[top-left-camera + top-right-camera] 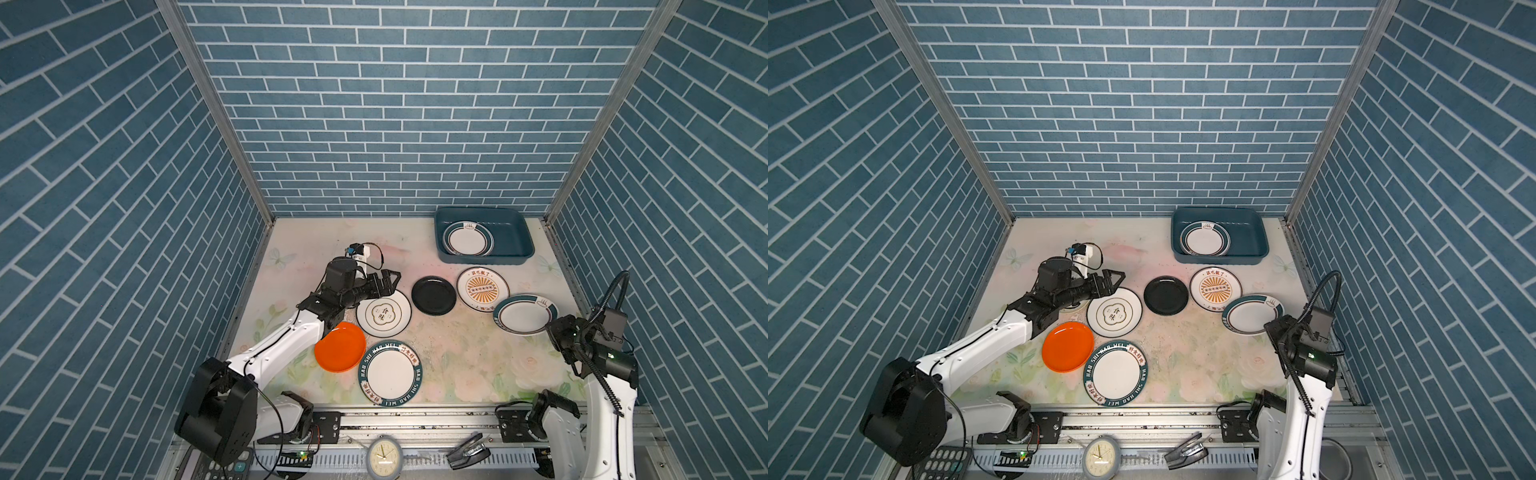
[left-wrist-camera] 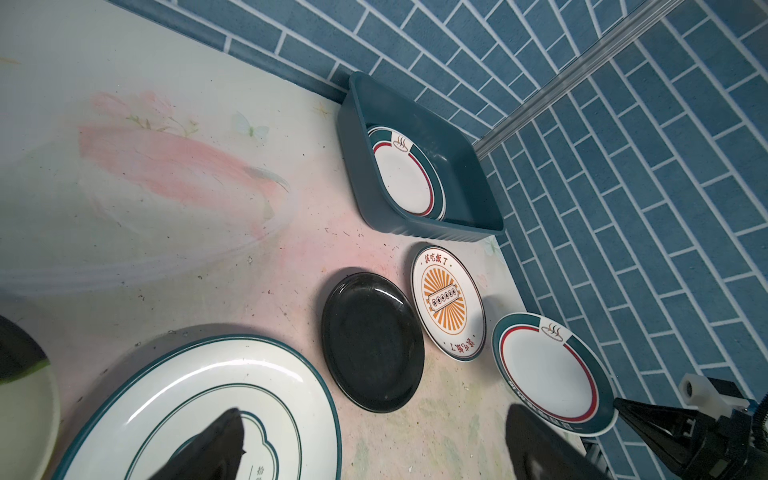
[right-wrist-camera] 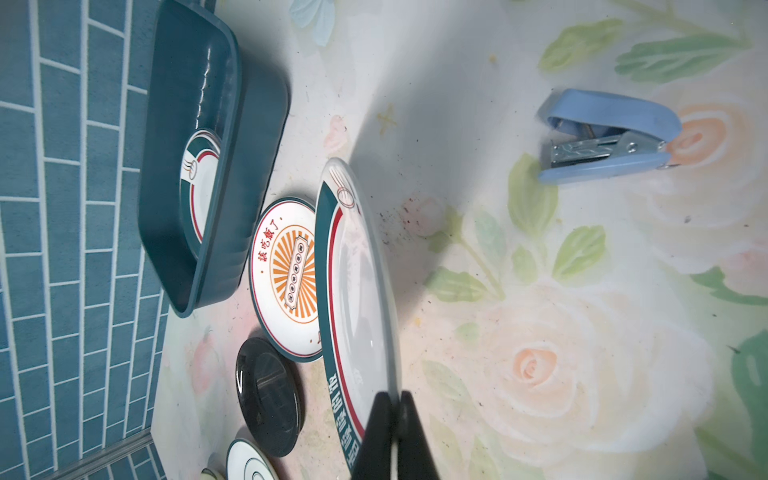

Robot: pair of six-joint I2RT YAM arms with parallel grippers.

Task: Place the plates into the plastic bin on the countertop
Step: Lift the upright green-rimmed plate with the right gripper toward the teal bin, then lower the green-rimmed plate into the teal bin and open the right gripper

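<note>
Closest to the right wrist camera, the right pincer (image 3: pixel 392 411) is clamped shut on the rim of a teal-banded plate (image 3: pixel 361 299). The rim is probably the only purchase a shallow dish lying on the counter (image 3: pixel 540 291) offers. The whole plate is raised well clear of the counter. From that grip the plastic bin (image 3: pixel 257 145) lies ahead, past the sunburst plate (image 3: pixel 286 274), at the back wall. A matching plate (image 3: pixel 199 183) sits flat in one half of the bin, leaving the other half bare. The left pincer (image 1: pixel 390 281) gapes wide and empty, over the far edge of a white plate with a central motif (image 1: pixel 383 312), likely to take it next.
</note>
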